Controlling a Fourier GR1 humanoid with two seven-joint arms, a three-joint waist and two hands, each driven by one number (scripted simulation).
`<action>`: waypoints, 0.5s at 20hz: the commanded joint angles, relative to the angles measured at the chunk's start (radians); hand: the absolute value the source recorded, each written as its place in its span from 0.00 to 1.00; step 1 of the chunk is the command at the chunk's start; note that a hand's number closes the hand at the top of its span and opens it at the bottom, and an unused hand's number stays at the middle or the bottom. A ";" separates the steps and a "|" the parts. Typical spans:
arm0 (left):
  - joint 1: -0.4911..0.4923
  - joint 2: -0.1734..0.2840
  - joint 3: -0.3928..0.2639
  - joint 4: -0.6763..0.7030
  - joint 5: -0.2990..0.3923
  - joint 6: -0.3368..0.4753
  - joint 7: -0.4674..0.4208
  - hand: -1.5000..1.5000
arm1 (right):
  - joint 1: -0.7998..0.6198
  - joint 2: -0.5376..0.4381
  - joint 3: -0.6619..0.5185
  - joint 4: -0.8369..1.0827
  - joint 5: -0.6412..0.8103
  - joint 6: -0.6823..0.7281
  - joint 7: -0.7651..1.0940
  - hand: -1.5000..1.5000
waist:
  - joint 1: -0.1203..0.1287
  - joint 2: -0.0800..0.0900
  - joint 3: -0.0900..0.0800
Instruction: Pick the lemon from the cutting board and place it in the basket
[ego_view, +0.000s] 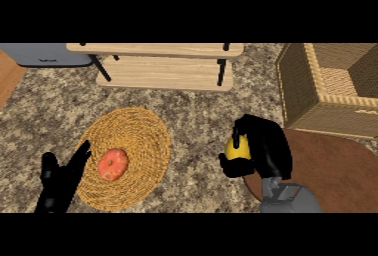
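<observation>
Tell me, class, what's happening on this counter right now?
The robot's right hand is curled round a yellow lemon, holding it above the counter beside a brown cutting board. The wicker basket it is meant for sits just beyond, at the upper right, and the lemon is not in it yet. The left hand rests open at the lower left, next to a round woven mat carrying an orange-red fruit. A wooden shelf stands at the back.
</observation>
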 joint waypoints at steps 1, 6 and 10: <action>0.052 -0.006 -0.006 0.028 -0.004 -0.013 -0.041 0.50 | -0.044 0.013 -0.058 -0.165 -0.143 -0.162 0.044 1.00 | -0.001 0.001 -0.008; 0.019 -0.023 -0.014 0.062 -0.029 0.011 -0.023 0.50 | -0.170 0.013 -0.120 -0.357 -0.118 -0.055 0.244 1.00 | -0.013 0.002 -0.010; -0.031 -0.019 0.014 0.087 -0.003 -0.004 -0.016 0.50 | -0.365 -0.034 -0.269 -0.339 -0.092 0.043 0.374 1.00 | -0.006 0.006 -0.010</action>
